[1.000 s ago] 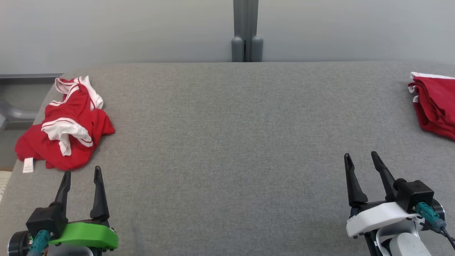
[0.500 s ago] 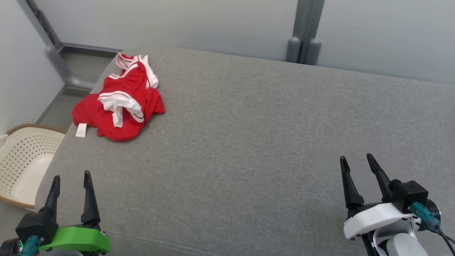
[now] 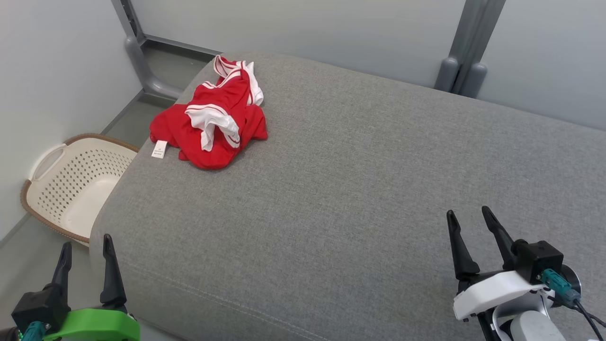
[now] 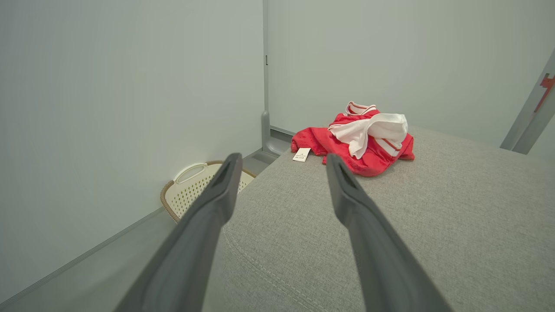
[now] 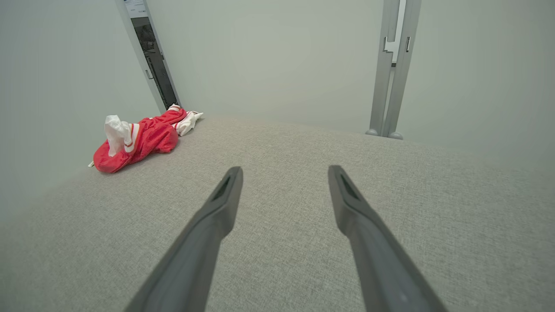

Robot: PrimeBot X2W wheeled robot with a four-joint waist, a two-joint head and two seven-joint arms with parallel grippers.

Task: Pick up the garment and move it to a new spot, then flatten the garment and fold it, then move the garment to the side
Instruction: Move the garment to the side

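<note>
Our head has swung to the left since a second ago, so the whole scene has slid across the head view. The things themselves have not shifted, but both claws have moved and turned. The left gripper (image 3: 86, 240) stands released, fingers spread and holding nothing, at the near left corner of the grey cushion (image 3: 360, 189). The right gripper (image 3: 467, 211) is likewise spread and empty, low over the near right part of the cushion.

Out from the left claw, the red and white garment (image 3: 213, 125) lies crumpled at the far left of the cushion, ahead of the fingers and a little to their right. Its white label (image 3: 159, 148) reaches the cushion's left edge. The heap's long axis runs away from us, leaning rightward toward the far edge.

We judge the left arm much the nearer; from the right claw the garment lies well apart, far across to the left. A pale basket (image 3: 71, 184) sits on the floor beside the left edge.
</note>
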